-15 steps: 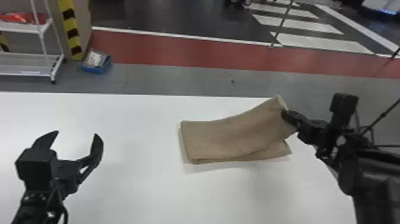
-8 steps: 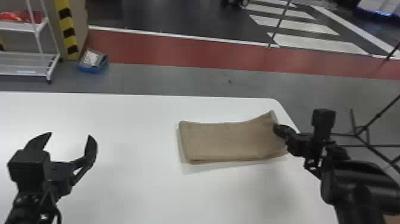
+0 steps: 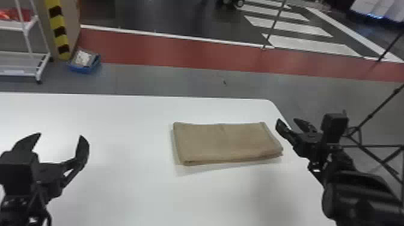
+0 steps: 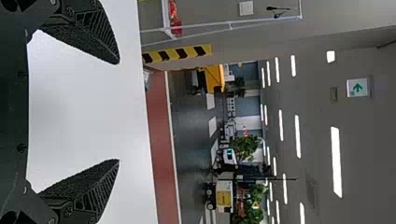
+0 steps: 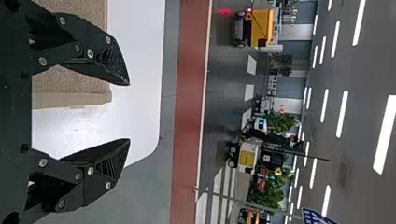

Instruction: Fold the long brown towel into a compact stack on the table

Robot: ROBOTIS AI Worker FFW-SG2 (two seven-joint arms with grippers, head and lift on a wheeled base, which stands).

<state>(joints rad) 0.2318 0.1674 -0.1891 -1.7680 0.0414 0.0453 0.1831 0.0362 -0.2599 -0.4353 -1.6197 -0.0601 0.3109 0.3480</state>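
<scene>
towel (image 3: 225,141) folded on table (image 3: 135,192); right gripper (image 3: 287,120) near; fingers apart

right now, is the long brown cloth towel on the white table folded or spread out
Folded: the long brown cloth towel lies flat as a compact rectangle, with stacked layers showing along its near edge.

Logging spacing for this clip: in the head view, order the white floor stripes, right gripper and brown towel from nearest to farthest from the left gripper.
1. Brown towel: on the table, right of the left gripper.
2. Right gripper: just past the towel's right end.
3. White floor stripes: beyond the table, toward the right.
</scene>
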